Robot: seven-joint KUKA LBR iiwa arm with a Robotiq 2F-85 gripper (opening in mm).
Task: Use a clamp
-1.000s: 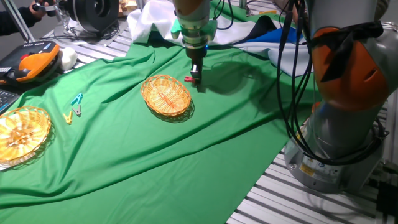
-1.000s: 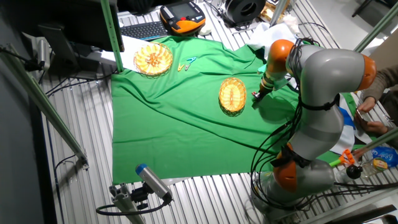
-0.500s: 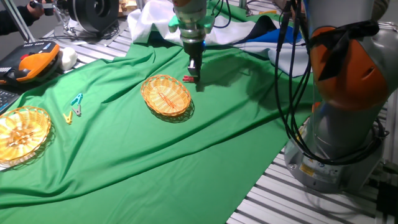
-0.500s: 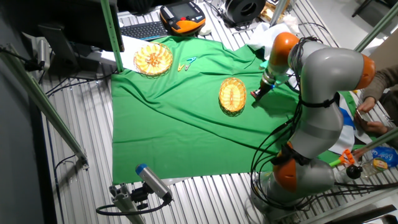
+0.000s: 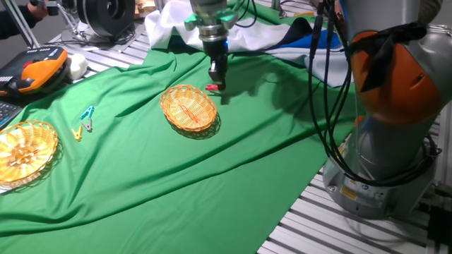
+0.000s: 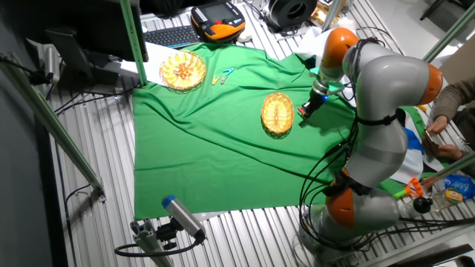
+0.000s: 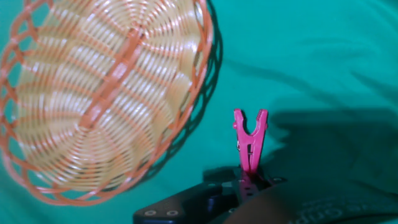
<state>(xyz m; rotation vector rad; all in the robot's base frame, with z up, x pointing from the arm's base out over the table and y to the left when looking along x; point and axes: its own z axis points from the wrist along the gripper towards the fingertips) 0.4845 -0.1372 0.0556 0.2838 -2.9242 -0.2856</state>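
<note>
A green cloth [image 5: 176,169] covers the table, creased in long folds. Near its middle sits a small oval wicker basket [image 5: 188,108], and a second, rounder wicker basket [image 5: 25,152] lies at the cloth's far left edge. Between them, close to the rounder one, a teal clip [image 5: 87,113] and a yellow clip [image 5: 79,132] lie just beside each other. Beyond the cloth rest an orange-and-black pendant [image 5: 32,74], a keyboard [image 6: 172,35] and a crumpled white cloth [image 5: 169,25]. In the hand view the near basket fills the upper left, its rim raised over the green fabric
</note>
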